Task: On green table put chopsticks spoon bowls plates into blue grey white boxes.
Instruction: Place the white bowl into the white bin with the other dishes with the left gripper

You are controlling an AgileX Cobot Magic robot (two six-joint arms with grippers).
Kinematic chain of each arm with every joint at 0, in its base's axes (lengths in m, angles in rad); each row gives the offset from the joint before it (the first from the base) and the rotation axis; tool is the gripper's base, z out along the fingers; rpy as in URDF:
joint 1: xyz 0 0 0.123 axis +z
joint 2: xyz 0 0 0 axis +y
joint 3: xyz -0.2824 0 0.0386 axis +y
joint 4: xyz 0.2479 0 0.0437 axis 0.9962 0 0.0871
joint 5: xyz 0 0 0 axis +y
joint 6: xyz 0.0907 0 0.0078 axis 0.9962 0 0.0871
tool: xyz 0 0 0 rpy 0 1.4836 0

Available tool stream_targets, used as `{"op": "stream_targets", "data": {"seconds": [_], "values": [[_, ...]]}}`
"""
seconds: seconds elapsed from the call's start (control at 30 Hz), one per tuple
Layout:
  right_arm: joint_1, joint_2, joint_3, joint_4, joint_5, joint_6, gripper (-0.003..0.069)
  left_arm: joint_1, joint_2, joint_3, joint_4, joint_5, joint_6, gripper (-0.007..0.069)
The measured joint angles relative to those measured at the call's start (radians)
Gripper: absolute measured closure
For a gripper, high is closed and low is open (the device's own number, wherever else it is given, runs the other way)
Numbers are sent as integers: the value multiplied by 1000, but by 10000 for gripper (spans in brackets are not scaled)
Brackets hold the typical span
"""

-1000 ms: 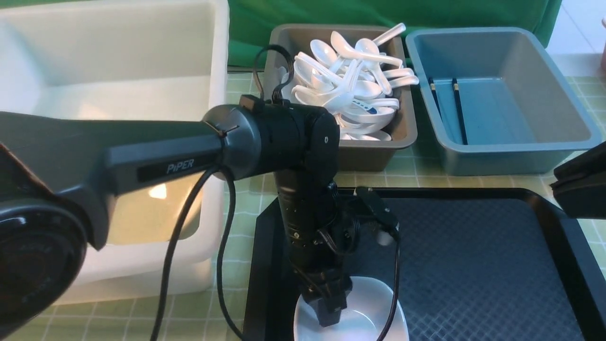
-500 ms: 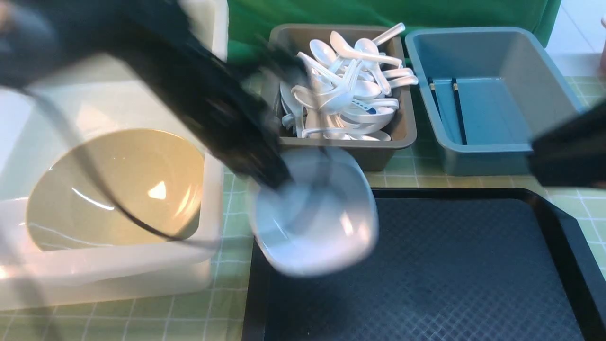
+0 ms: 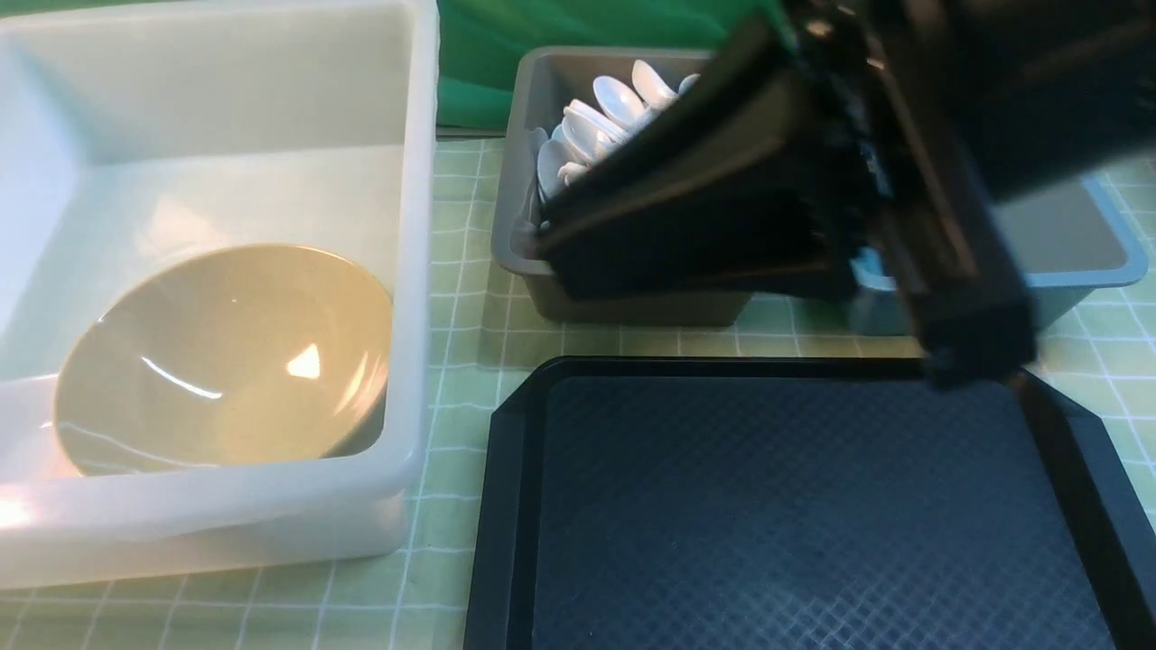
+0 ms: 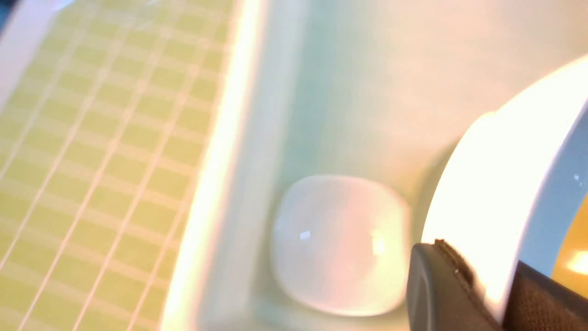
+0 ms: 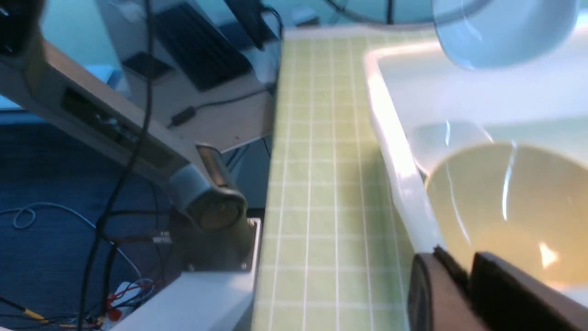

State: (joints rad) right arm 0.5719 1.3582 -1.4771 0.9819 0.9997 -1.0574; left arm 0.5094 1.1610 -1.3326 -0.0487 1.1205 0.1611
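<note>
holds white bowl pinched by rim in left gripper, frame's lower right — white box straight below; right gripper: cannot tell.

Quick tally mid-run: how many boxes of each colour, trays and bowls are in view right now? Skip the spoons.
White box: 1
Grey box: 1
Blue box: 1 (mostly hidden behind the arm)
Black tray: 1
Tan bowl: 1
White bowl: 2
Total: 7
</note>
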Motion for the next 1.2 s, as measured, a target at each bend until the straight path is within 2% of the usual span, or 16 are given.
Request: {"op": "stream_targets", "data": {"seconds": [0.13, 0.33, 0.67, 0.83, 0.97, 1.0, 1.03, 1.2], "values": [[19, 54, -53, 2, -8, -7, 533, 8, 176, 1, 72, -15, -110, 610], [27, 100, -58, -3, 15, 35, 526, 23, 371, -9, 106, 8, -161, 610], [27, 106, -58, -6, 41, 54, 515, 23, 474, -14, 95, 0, -212, 599], [27, 106, -58, -6, 42, 67, 508, 23, 481, -16, 78, 0, -237, 472], [27, 106, -58, -6, 42, 84, 507, 23, 480, -16, 68, 30, -237, 326], [27, 106, -58, -6, 42, 85, 507, 23, 480, -16, 69, 32, -237, 317], [27, 106, -58, -12, 42, 87, 504, 23, 470, -20, 76, 55, -244, 244], [3, 106, -59, -92, 25, 150, 496, 10, 383, -95, 43, 99, -226, 95]]}}
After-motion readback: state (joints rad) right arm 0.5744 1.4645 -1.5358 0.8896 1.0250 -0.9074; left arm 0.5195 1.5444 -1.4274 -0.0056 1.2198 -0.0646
